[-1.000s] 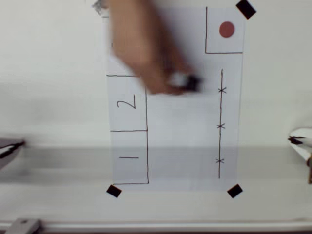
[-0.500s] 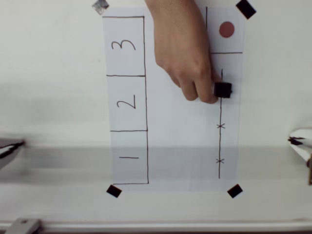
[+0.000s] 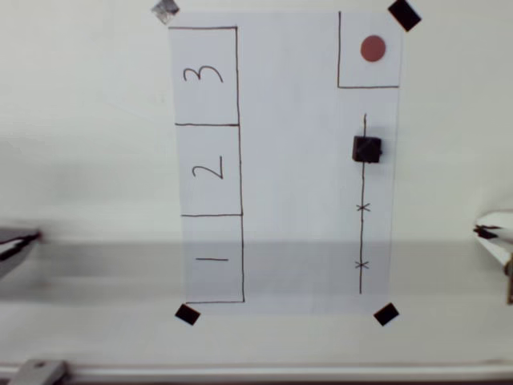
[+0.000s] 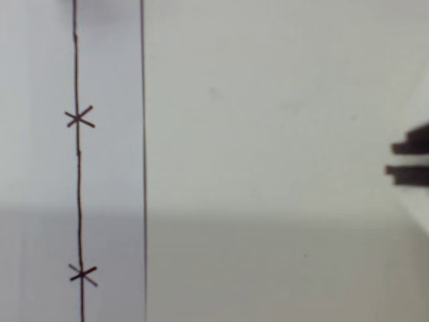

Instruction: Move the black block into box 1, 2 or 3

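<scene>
Counter (image 3: 80,120): a pale surface carrying a white paper sheet (image 3: 296,176), with a grey shadow band running across its lower part in the overhead view.
Tape squares: flat black pieces pin the sheet's corners, at the lower left (image 3: 187,314), lower right (image 3: 385,314) and upper right (image 3: 404,14); the piece at the upper left (image 3: 165,10) looks grey and shiny.
Left column of the sheet: three pen-outlined rectangles stacked along its left edge, marked 3 (image 3: 203,75) at the top, 2 (image 3: 208,169) in the middle and 1 (image 3: 212,259) at the bottom.
Box (image 3: 208,169): the middle rectangle with the numeral 2; nothing lies in it.
Pen line (image 3: 362,233): runs up and down near the sheet's right edge, with crosses drawn on it; the wrist view shows two of the crosses (image 4: 79,118).
Black block (image 3: 367,149): sits on the upper part of that line, near the sheet's right edge, below the outlined square and well apart from the numbered rectangles.
Outlined square (image 3: 353,83): in the sheet's upper right corner, with a red dot (image 3: 373,48) inside.
Tool: it is closed; a dark shape (image 4: 410,159) at the right edge of the wrist view might be part of it.
</scene>
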`<state>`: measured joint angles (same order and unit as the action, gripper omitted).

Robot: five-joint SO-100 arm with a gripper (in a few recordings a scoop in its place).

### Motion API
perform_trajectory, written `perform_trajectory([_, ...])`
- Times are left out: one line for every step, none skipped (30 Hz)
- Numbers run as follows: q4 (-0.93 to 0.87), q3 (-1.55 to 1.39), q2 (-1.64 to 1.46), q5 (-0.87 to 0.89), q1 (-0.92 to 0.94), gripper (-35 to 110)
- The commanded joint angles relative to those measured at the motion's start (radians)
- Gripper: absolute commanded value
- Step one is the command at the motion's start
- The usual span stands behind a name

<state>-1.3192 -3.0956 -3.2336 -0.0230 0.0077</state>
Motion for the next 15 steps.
perform_trajectory([-0.023,-0.011,0.002,-0.002,0.003,1])
perform_trajectory([-0.023,-0.011,0.002,-0.002,0.003,1])
perform_trajectory([-0.023,-0.011,0.002,-0.002,0.008,1])
perform_trajectory([-0.023,-0.011,0.002,-0.002,0.009,1])
perform_trajectory([-0.023,-0.011,0.002,-0.002,0.009,1])
perform_trajectory([-0.023,-0.011,0.002,-0.002,0.009,1])
perform_trajectory([-0.023,-0.011,0.002,-0.002,0.008,1])
perform_trajectory([-0.023,-0.011,0.002,-0.002,0.006,1])
perform_trajectory([-0.023,-0.011,0.002,-0.002,0.006,1])
perform_trajectory([-0.023,-0.011,0.002,-0.002,0.006,1])
perform_trajectory([-0.023,-0.011,0.002,-0.002,0.006,1])
perform_trajectory([-0.023,-0.011,0.002,-0.002,0.006,0])
perform_trajectory([-0.023,-0.011,0.002,-0.002,0.006,0])
perform_trajectory([-0.023,-0.011,0.002,-0.002,0.008,0])
perform_trajectory([-0.023,-0.011,0.002,-0.002,0.008,1])
